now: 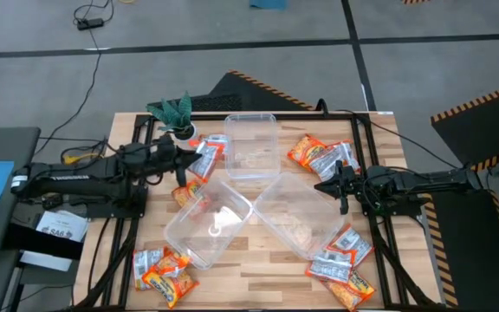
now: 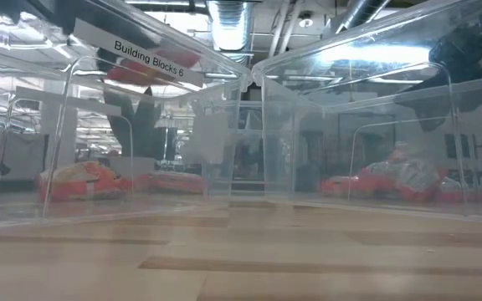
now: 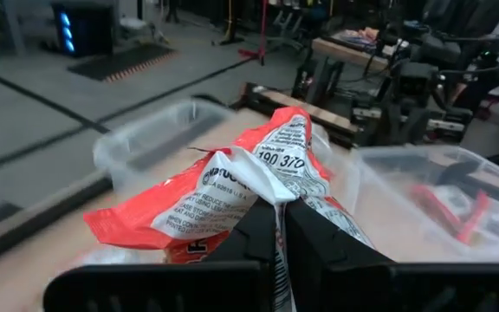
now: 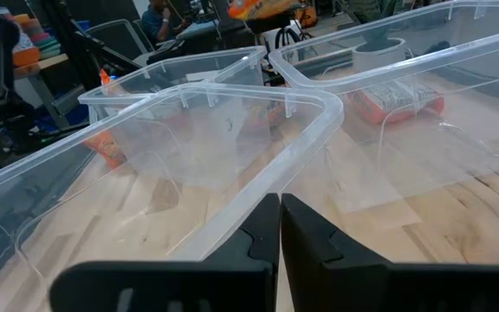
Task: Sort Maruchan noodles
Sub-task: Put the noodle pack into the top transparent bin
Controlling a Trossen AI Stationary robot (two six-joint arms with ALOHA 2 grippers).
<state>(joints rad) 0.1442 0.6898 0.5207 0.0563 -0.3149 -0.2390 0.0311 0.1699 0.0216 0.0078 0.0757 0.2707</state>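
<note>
High view shows the wooden surface [image 1: 258, 260] with three clear plastic tubs in the middle: one far tub [image 1: 250, 143], one tub on the left [image 1: 208, 224] and one tub on the right [image 1: 300, 215], the two near ones angled toward each other. The left tool [image 1: 199, 160] sits just left of the far tub, near a small potted plant [image 1: 174, 113], and is clamped on a noodle packet [image 1: 209, 156]. In the left wrist view the two dark fingers [image 3: 258, 238] are pressed together on the crumpled edge of this packet [image 3: 258, 173], which is orange-red and white with printed text and is lifted off the wood. Another orange packet [image 1: 189, 191] lies just below that tool, against the left tub's far corner.

The right tool [image 1: 329, 184] rests between the far right packets and the right tub, at the right tub's upper edge. The right wrist view shows its fingers [image 4: 262, 234] closed together with nothing between them, right over a clear tub rim [image 4: 293, 147].

Other packets lie in groups: a cluster at the far right [image 1: 323, 156], beside the right arm; a cluster at the near right corner [image 1: 345, 264]; and a cluster at the near left corner [image 1: 163, 269]. Low view looks through the tub walls, one bearing a label reading "Building Blocks 6" [image 2: 149, 60], with orange packets [image 2: 82, 180] visible behind.
</note>
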